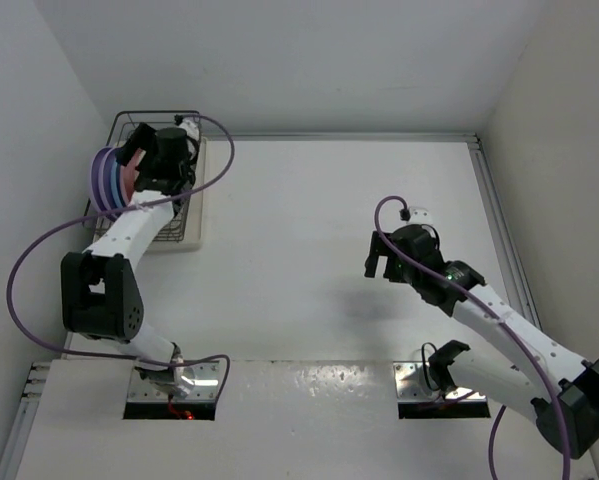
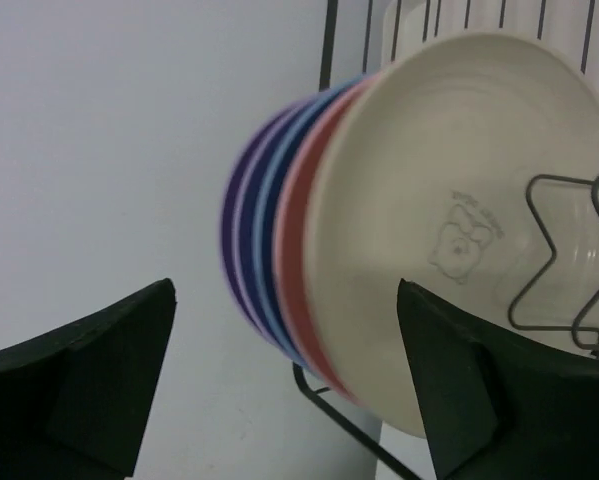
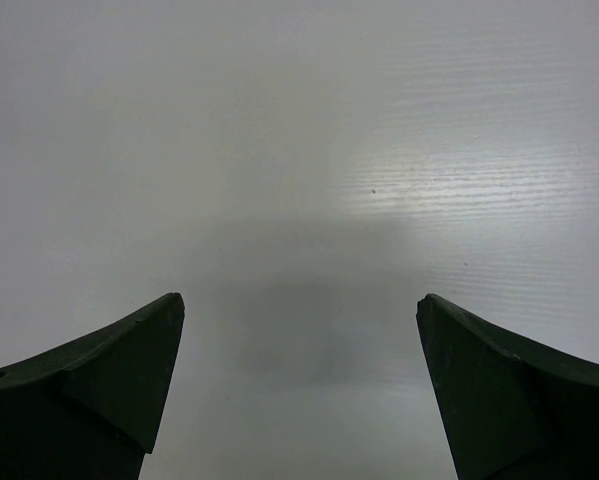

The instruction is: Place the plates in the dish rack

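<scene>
Even, bright light; plates (image 2: 269, 240) blurred near the lens (glare on the table (image 3: 459, 180)).

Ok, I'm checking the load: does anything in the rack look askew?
The plates stand on edge, bunched face to face at one side of the dish rack, not spaced apart; nothing looks spilled.

Table (image 1: 309, 200) mid and right is bare, wide passage. The right gripper (image 1: 380, 266) hangs over it, fingers spread, nothing between them. The far-left corner is tight: dish rack (image 1: 193, 228) sits by the side wall (image 1: 29, 140), with the plates (image 1: 107, 180) packed on edge at its left end. The left gripper (image 1: 136, 155), spread, and its arm lie over the rack. Wire prongs (image 2: 569, 260) stand beside the cream plate (image 2: 459, 200).
</scene>
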Motion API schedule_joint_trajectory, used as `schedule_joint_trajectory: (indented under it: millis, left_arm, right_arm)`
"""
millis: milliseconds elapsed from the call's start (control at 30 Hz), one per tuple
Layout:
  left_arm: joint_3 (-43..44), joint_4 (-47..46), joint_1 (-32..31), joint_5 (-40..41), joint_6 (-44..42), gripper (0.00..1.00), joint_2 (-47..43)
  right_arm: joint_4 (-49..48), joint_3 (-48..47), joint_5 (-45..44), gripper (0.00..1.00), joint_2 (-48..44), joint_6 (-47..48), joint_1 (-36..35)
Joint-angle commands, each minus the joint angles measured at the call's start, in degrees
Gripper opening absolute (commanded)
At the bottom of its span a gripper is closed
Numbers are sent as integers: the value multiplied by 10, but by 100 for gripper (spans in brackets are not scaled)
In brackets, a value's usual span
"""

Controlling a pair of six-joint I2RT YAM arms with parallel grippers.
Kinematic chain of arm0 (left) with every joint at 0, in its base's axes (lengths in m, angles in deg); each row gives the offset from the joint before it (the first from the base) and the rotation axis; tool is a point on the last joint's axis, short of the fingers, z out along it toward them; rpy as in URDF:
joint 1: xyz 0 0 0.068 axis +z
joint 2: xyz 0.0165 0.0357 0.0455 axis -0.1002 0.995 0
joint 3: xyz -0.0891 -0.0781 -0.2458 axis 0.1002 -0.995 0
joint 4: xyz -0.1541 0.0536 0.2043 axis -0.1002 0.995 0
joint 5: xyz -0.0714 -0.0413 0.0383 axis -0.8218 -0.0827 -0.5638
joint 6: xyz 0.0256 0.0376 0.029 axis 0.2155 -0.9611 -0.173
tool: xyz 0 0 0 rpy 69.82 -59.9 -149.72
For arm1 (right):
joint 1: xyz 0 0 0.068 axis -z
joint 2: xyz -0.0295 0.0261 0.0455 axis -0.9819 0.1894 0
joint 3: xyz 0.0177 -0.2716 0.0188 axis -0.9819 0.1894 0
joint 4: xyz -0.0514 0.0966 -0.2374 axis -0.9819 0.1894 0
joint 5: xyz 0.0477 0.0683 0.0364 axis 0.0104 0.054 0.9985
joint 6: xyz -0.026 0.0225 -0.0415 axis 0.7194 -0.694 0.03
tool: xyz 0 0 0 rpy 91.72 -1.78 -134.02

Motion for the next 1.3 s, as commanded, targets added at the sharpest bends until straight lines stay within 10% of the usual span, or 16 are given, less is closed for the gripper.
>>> schedule_joint_trajectory:
  millis: [0,200,400,800,1267]
  left_arm:
    - [104,143,14,-31,105,100,-28]
    - [165,347,31,-202,168,100,-155]
    - [-74,494,50,-413,82,100,-361]
    - [-439,341,55,-416,110,100,-695]
    - [-466,334,55,-506,94,100,-658]
  right_arm:
    - [7,-33,3,100,13,15,-5]
    - [15,-42,4,100,10,28,-3]
    - [8,-35,50,100,7,52,1]
    - [-22,75,46,100,-75,19,-1]
    - [-51,128,26,100,-102,-6,1]
